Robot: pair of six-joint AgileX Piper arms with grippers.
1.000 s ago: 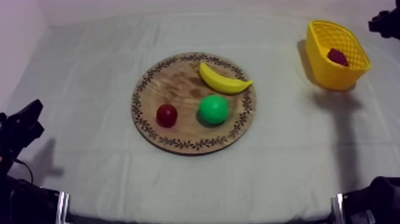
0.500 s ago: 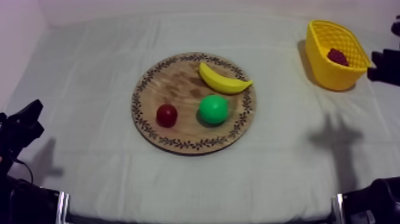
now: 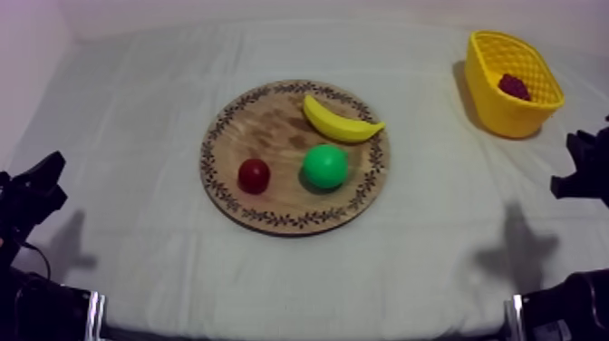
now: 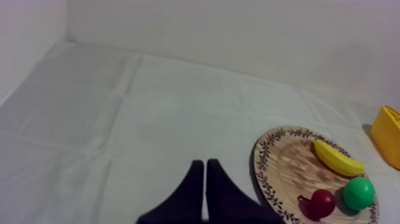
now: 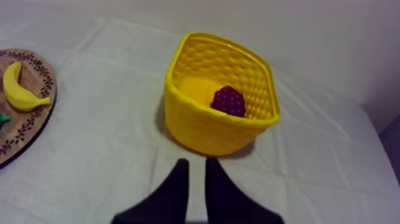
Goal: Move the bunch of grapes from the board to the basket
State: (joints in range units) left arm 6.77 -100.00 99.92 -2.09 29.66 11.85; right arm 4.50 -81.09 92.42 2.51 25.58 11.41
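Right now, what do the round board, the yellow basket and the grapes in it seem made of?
The wooden board: wood, matte, with visible grain, darker blotches and a dark leaf pattern round the rim. The yellow basket: probably moulded plastic, given its even bright colour and woven-look lattice walls. The bunch of grapes: bumpy, dark red, likely plastic or foam; I can't tell which.

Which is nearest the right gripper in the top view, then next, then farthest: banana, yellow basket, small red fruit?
1. The yellow basket, far right, close by the right gripper.
2. The banana, on the right half of the wooden board.
3. The small red fruit, on the board's left half.
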